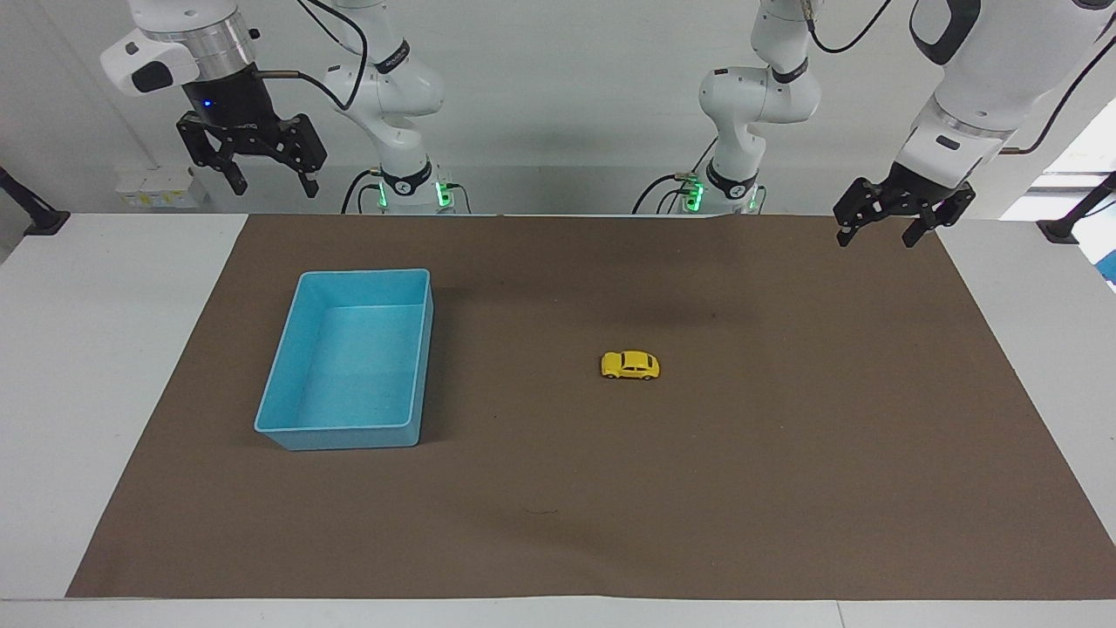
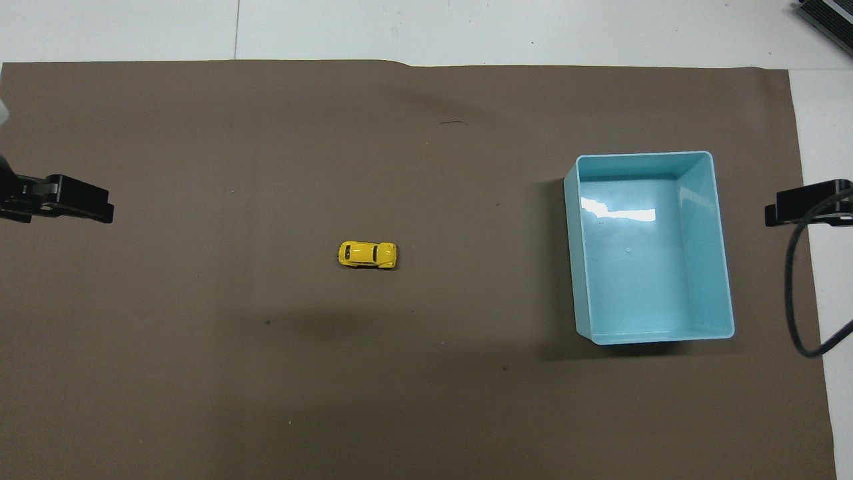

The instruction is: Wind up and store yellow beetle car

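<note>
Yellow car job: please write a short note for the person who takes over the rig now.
Left gripper: open, empty, raised over the mat's edge at its own end, waiting.
Right gripper: open, empty, raised at its own end, about as far from the robots as the tray.
Car: on its wheels on the mat, mid-table, untouched, apart from the tray.
Tray: empty, toward the right arm's end.
Done: nothing.
Left: pick up the car, wind it, put it in the tray.
</note>
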Action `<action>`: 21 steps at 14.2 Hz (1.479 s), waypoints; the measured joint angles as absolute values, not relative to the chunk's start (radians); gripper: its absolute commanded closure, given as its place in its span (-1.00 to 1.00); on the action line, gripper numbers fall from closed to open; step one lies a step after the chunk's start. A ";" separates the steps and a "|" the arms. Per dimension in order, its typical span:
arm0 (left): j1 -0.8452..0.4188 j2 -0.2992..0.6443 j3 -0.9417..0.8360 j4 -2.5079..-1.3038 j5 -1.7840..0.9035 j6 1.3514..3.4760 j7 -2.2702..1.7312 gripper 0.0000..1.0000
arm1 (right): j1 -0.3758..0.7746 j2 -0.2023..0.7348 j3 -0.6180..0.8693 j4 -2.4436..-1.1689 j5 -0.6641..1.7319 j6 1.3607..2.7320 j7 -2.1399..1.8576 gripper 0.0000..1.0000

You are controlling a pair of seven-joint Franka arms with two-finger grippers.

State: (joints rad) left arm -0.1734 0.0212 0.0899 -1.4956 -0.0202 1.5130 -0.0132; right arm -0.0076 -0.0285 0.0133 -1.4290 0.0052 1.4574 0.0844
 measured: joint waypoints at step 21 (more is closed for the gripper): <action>-0.165 0.013 0.085 -1.514 -0.043 1.497 0.418 -1.00 | -0.008 -0.028 0.012 -1.429 0.005 1.457 0.084 -1.00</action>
